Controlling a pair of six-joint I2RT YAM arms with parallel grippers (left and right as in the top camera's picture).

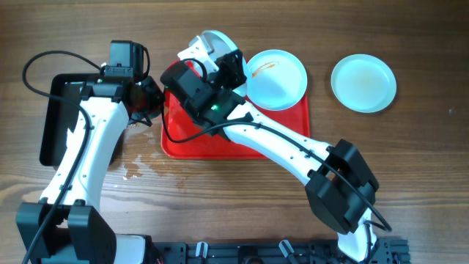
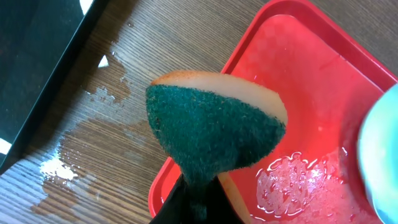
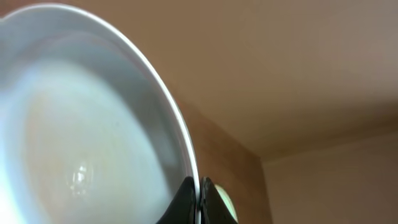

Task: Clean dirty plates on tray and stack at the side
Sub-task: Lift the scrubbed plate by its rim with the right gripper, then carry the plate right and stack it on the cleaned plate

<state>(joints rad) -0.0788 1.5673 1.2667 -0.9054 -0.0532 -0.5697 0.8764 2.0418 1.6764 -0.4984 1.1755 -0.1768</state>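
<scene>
The red tray point(image 1: 293, 125) lies at the table's middle. My right gripper point(image 1: 220, 62) is shut on the rim of a pale mint-blue plate point(image 1: 205, 44) and holds it tilted on edge over the tray's far left corner; the plate fills the right wrist view point(image 3: 81, 137), pinched at its edge point(image 3: 199, 199). A second plate point(image 1: 275, 79) with an orange-brown streak lies on the tray's far right. A third plate point(image 1: 363, 83) lies on the table to the right. My left gripper point(image 2: 199, 199) is shut on a green-faced sponge point(image 2: 211, 130) at the tray's left edge point(image 2: 186, 162).
A black tray point(image 1: 55, 125) lies at the far left under my left arm. Water is spilled on the wood point(image 1: 135, 165) left of the red tray and pools inside it point(image 2: 298, 180).
</scene>
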